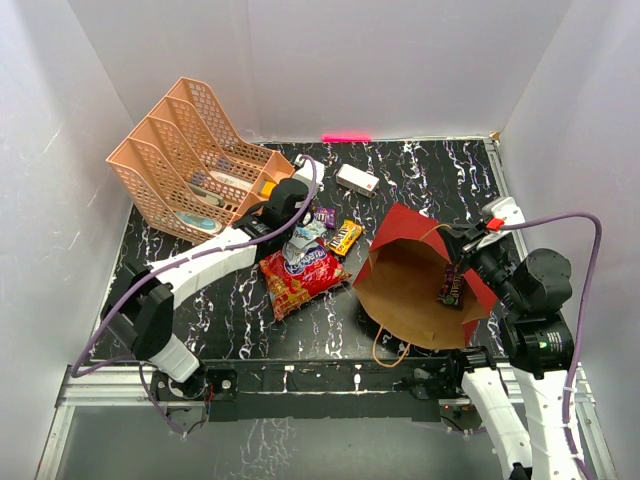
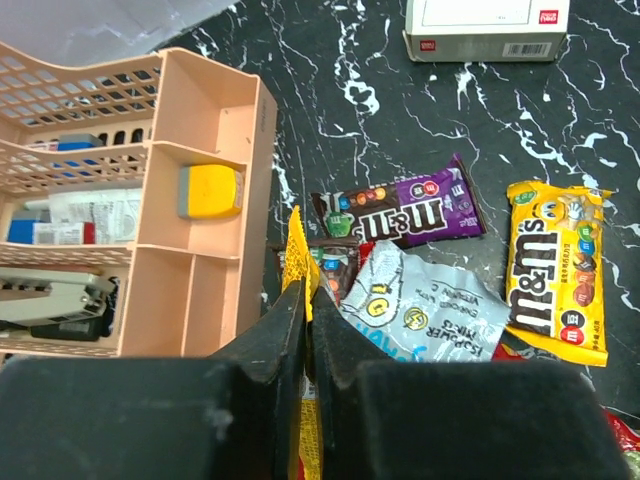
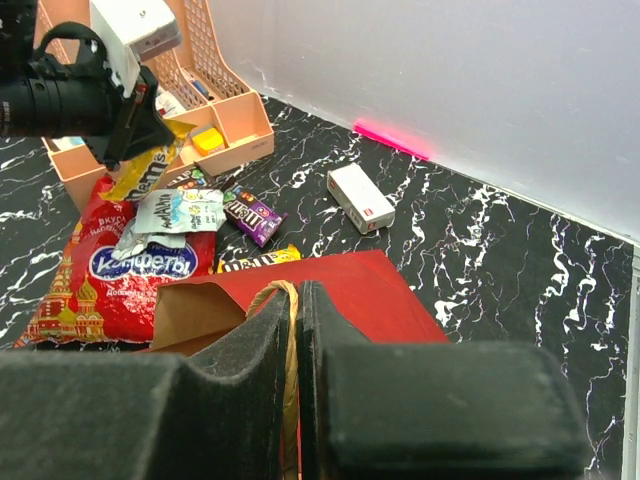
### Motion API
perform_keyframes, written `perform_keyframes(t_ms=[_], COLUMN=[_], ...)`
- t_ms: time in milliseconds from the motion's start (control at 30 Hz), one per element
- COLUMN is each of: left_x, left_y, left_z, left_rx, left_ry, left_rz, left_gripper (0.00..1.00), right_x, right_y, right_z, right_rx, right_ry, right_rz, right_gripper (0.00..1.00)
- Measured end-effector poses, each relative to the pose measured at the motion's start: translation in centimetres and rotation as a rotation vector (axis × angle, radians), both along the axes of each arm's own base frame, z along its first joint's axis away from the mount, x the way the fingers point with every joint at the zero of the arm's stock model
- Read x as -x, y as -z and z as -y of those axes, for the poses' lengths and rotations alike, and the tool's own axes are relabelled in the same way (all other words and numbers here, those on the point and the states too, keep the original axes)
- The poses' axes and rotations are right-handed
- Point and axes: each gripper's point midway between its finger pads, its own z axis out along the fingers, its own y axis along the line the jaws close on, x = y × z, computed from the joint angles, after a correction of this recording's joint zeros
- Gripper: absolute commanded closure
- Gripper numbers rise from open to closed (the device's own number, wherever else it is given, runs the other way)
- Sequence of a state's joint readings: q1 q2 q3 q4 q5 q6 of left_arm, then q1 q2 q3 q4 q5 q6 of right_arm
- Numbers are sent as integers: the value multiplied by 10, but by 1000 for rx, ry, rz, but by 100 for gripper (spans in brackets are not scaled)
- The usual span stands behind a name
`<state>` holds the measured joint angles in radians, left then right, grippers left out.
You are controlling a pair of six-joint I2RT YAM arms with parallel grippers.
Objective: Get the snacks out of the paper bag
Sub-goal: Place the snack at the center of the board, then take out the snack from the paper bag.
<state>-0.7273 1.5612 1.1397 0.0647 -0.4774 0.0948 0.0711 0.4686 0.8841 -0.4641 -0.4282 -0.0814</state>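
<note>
The paper bag [image 1: 405,300] lies on its side, red outside, brown inside, mouth toward the arms. My right gripper [image 3: 297,290] is shut on its cord handle [image 3: 287,330] and shows in the top view [image 1: 462,245] at the bag's right rim. A dark candy packet [image 1: 452,287] lies inside the bag. My left gripper [image 2: 307,290] is shut on a yellow packet [image 2: 297,245] above the snack pile. On the table lie the red chip bag [image 1: 300,280], a white-blue packet [image 2: 440,310], a purple packet [image 2: 400,212], another yellow packet [image 2: 558,270] and a partly hidden brown packet [image 2: 335,270].
The peach mesh file rack [image 1: 190,160] stands at the back left, just left of my left gripper, with small items in its trays. A small white box [image 1: 356,180] lies behind the snacks. White walls close in the table on three sides.
</note>
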Motion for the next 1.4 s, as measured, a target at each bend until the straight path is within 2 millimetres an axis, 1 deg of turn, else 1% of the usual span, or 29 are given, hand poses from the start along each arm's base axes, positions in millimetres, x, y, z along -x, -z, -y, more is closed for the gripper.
perform_keyframes(t_ms=[67,200,300,433,533,600,667,733,800,867,900,967,1033,1067,1100,1167,1267,1300,1400], left_x=[0,1,3,7,10,13,16,23,33,47,59,80,109,126,143,175,221,233,254], left_y=[6,15,18,21,17,8,-8,-32,-65,-99,-121,-153,-177,-183,-186,-185,-170,-164,-148], left_z=[1,3,5,11,17,21,27,35,46,60,69,83,98,106,115,133,157,162,171], left_rx=[-5,-11,3,33,75,113,173,257,362,470,539,629,687,697,697,674,606,584,528], left_ry=[4,10,16,29,46,58,83,125,198,298,377,506,653,726,798,931,1117,1170,1264], left_rz=[-15,-38,-54,-80,-95,-96,-87,-62,-27,9,29,66,98,104,106,98,64,50,20], left_gripper=[84,57,41,30,25,20,19,20,20,18,18,18,18,18,18,20,22,24,29], right_x=[0,2,4,4,4,4,4,5,5,5,6,6,7,7,8,9,8,8,7], right_y=[0,-2,-1,-1,-1,-1,-1,-1,-1,-1,-1,-1,-1,-1,-1,-1,1,1,6], right_z=[0,0,0,0,0,0,0,0,0,-1,-2,-3,-4,-5,-6,-7,-9,-9,-12], right_rx=[0,-1,-1,1,2,2,2,1,-1,-5,-7,-13,-22,-26,-28,-31,-31,-30,-26], right_ry=[0,0,0,0,0,0,0,-1,-5,-9,-13,-18,-24,-28,-31,-41,-50,-54,-71], right_rz=[1,10,15,16,16,16,16,16,15,12,11,8,3,0,-1,-3,-8,-12,-31], right_gripper=[92,92,92,92,92,92,92,92,92,92,92,92,92,92,92,92,92,92,92])
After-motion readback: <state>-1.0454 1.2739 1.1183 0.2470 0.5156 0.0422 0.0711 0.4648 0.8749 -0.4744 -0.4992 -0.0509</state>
